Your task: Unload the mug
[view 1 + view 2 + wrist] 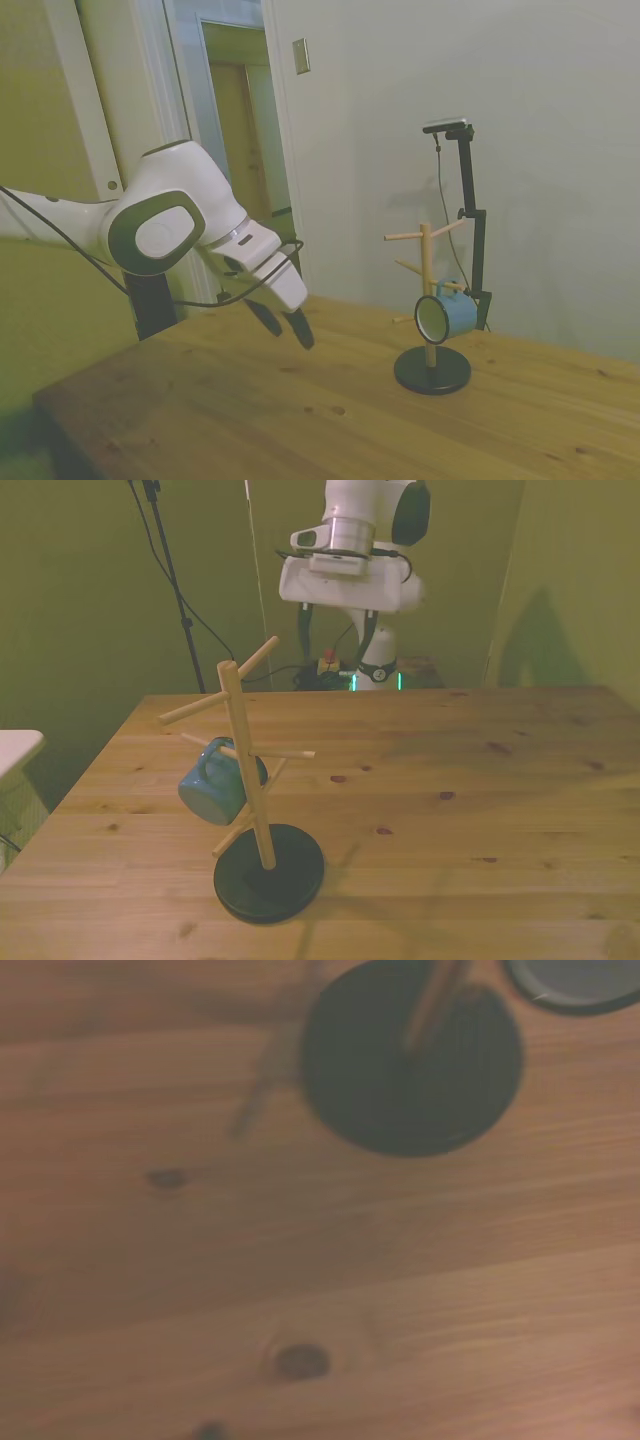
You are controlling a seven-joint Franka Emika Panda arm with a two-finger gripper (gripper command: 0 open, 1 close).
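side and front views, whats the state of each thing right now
mug: hanging by its handle on a lower peg of the mug tree, tipped on its side, not gripped
mug tree: upright on its round dark base, other pegs bare
gripper: open, holding nothing, in the air above the table, well apart from the mug
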